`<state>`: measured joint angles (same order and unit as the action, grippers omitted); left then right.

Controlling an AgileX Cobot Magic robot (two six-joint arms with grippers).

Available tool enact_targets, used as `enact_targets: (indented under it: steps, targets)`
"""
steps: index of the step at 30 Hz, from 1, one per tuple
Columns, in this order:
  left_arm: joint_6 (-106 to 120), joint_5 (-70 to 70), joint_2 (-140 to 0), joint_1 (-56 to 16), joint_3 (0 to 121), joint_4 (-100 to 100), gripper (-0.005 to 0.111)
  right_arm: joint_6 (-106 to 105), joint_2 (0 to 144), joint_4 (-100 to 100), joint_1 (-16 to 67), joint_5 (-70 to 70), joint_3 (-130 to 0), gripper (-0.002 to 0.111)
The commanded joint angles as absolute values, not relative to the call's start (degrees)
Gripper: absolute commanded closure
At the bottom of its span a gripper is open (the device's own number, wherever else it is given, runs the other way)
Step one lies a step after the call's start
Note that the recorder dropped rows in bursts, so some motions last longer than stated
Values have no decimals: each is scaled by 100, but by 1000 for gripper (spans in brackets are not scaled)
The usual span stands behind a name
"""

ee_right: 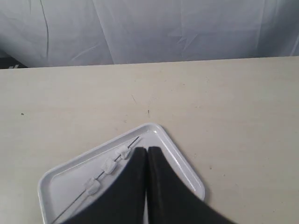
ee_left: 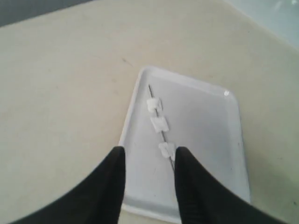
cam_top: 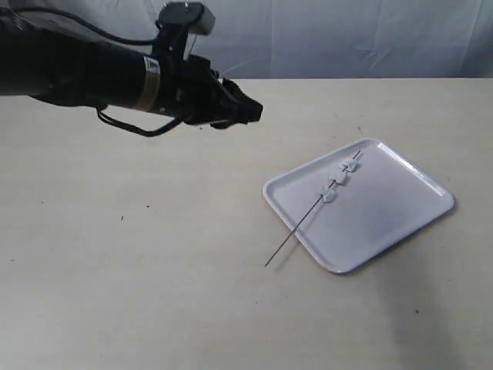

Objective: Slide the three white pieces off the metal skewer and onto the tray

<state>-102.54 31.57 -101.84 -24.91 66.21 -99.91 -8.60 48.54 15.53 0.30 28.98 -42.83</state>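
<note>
The white tray lies on the table to the right. The metal skewer rests slantwise across it, its bare end sticking out past the near-left rim onto the table. The three white pieces are threaded in a row on the half over the tray. My left gripper hovers high to the upper left of the tray. In the left wrist view it is open, with the tray, pieces and skewer below. My right gripper is shut and empty, held high and away from the tray. It is out of the exterior view.
The beige table stretches wide to the left and front of the tray. A white cloth backdrop hangs behind the table's far edge. The black left arm reaches in from the upper left.
</note>
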Motion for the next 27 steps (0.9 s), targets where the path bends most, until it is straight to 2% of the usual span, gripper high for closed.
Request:
enact_targets:
  steps: [1, 10, 21, 27]
  targets:
    - [-10324, 3572, -10871, -2575, 6655, -9995, 70, -940, 4860, 1476, 17, 2996, -4311, 109]
    - [-9889, 2620, -11455, -3580, 6666, -9995, 70, -956, 4860, 1454, 17, 3044, -4311, 109]
    - [-9868, 2604, -11564, -3811, 6469, -9995, 70, -966, 4860, 1454, 17, 3144, -4311, 109]
    - [-9834, 2644, -11564, -3844, 6137, -9995, 66, -966, 4860, 1454, 17, 3166, -4311, 109]
